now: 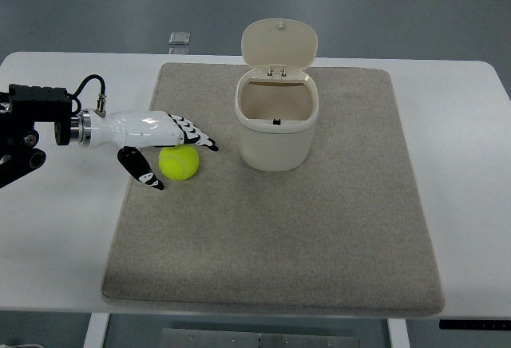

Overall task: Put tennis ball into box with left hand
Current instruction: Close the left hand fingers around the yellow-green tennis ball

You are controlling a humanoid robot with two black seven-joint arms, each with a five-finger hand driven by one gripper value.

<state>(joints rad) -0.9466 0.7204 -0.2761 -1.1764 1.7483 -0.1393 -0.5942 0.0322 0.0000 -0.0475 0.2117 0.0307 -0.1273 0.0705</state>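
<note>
Now the left hand [152, 144] brackets the tennis ball [179, 162] on the mat [319, 228], fingers spread, not yet closed. Nearby, the box [277, 120] stands lid-up.

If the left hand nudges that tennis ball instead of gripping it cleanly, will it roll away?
Probably a little: the tennis ball is round and lies free on the mat, whose nap should slow it. The left hand is open around it, fingers above and thumb below, so it may slip sideways toward the box.
</note>
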